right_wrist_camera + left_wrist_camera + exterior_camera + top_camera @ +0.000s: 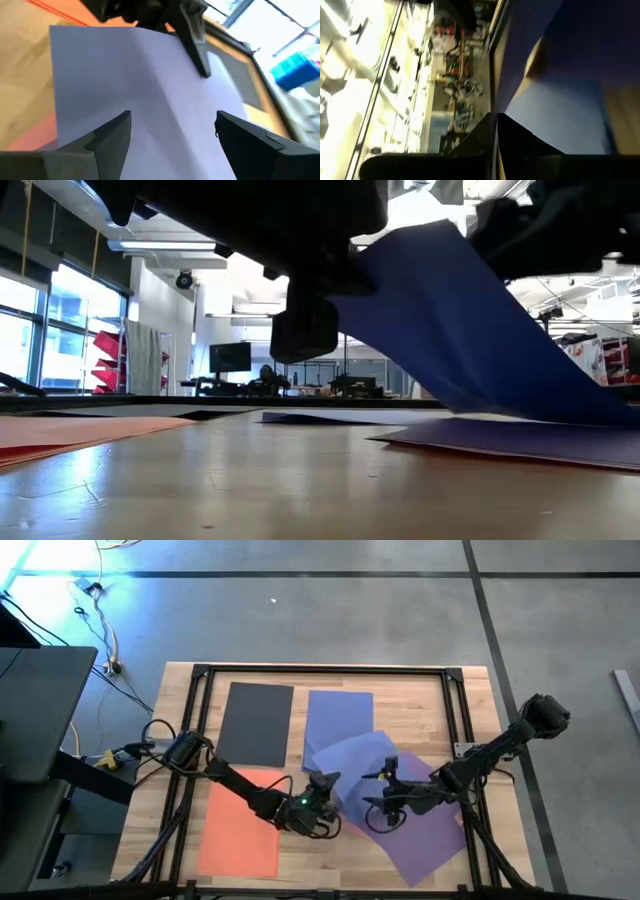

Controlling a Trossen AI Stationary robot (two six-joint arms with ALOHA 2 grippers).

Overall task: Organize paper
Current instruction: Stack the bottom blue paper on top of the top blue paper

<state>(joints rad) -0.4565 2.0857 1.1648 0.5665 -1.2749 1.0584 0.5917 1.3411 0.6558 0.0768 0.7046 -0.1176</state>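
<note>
From table level, my left claw [305,330] hangs dark near the top, pinching a blue sheet [470,330] whose lifted edge slopes down to the wooden table [300,480], an orange sheet [70,435] lying flat off to one side.

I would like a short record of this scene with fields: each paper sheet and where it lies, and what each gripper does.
dark grey sheet: flat on the table, far left
blue sheet: flat, right of the grey one, partly under a second, lifted blue sheet
orange sheet: flat, near left
purple sheet: skewed, lying flat
left gripper: shut on the second blue sheet's raised left edge
right gripper: fingers open, over the purple sheet
pink sheet: peeking out from under the purple sheet
</note>
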